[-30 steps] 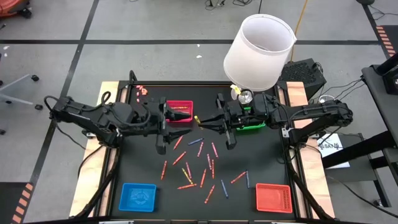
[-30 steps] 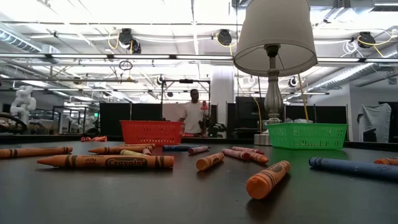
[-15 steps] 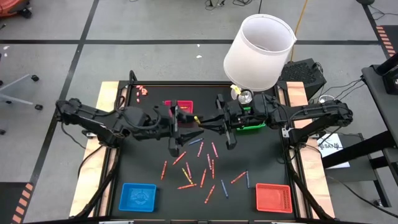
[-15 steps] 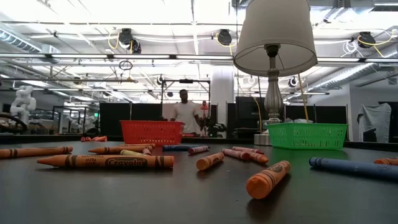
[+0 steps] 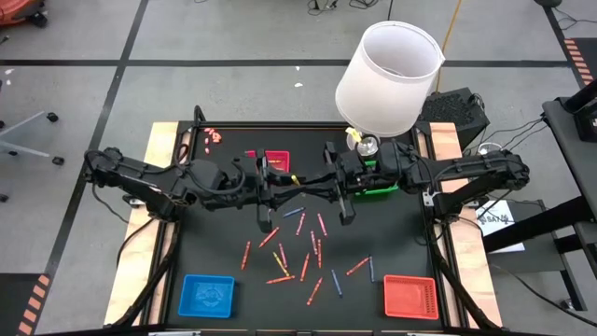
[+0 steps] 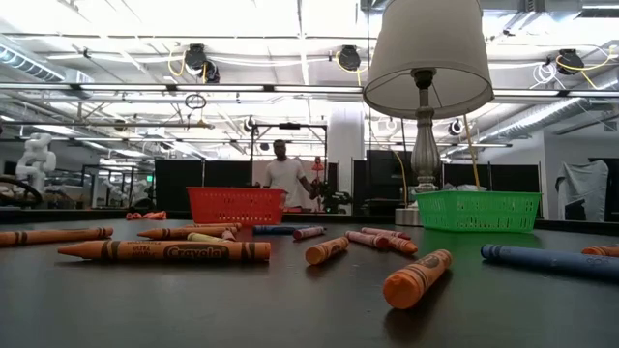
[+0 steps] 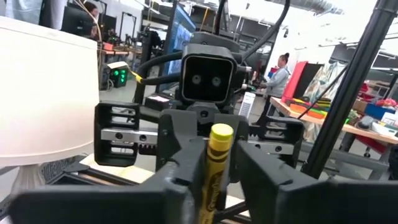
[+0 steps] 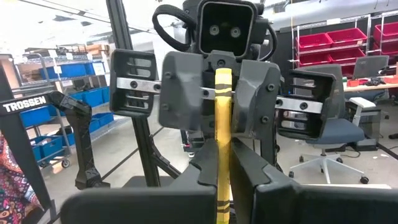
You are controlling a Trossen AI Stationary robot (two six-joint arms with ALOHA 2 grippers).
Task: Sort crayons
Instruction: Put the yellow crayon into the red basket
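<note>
High over the middle of the table my two grippers meet tip to tip, my left gripper (image 5: 283, 191) coming from the left and my right gripper (image 5: 310, 187) from the right. Only my right gripper is shut on one yellow crayon (image 8: 222, 118), which also shows upright in the left wrist view (image 7: 216, 163). Several other crayons (image 5: 298, 245), mostly red, orange and pink, lie scattered flat on the black table top (image 5: 215, 243) below the grippers. The low view shows the crayons (image 6: 164, 251) but neither gripper. My left gripper has its two fingers around the yellow crayon (image 8: 223, 87), not yet shut on it, coming in level from the table's left, fingers across the crayon. The crayon is lifted clear of the table. My right gripper pinches the yellow crayon (image 8: 222, 186) between its two fingers (image 8: 255, 180), coming in level from the table's right, fingers across the crayon. The crayon stands crosswise between the meeting fingertips, clear of the table.
A red tray (image 5: 276, 159) and a green tray (image 5: 378, 187) stand at the far edge, and a blue tray (image 5: 207, 294) and another red tray (image 5: 410, 296) at the near corners. A white lamp (image 5: 390, 65) stands at the far right. A person (image 6: 283, 179) is behind the table.
My left gripper has moved from over the far red tray toward the table's right, up to my right gripper, and has brought its still-open fingers around the yellow crayon. My right gripper has kept still with the crayon.
</note>
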